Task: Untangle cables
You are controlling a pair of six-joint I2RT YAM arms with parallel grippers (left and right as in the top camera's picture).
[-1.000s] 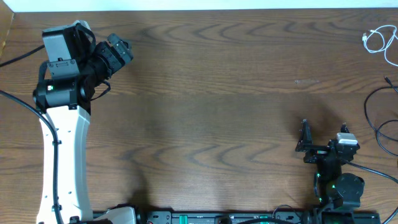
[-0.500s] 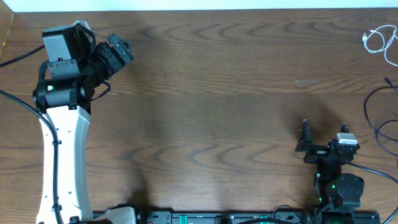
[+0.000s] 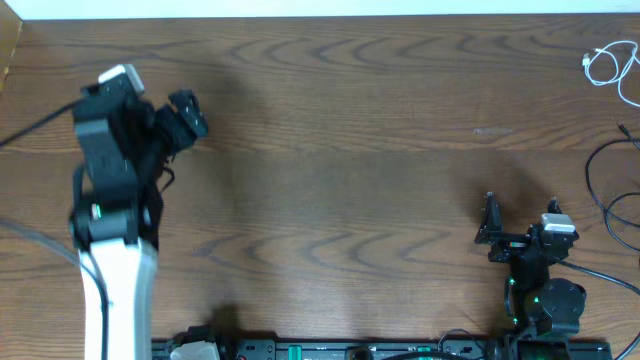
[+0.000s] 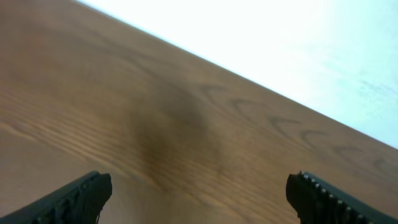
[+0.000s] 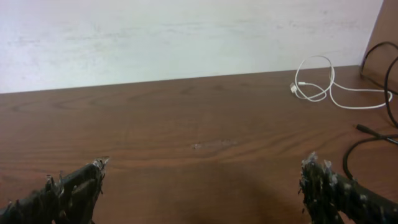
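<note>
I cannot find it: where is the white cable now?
In the overhead view the white cable lies coiled at the far right corner of the table, with the black cable nearer the robot.

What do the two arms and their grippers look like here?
The left arm has a long white link with black joints and a green light. The right arm is compact, black, green-lit, with a black cable. The left gripper and right gripper have black ridged fingers.
</note>
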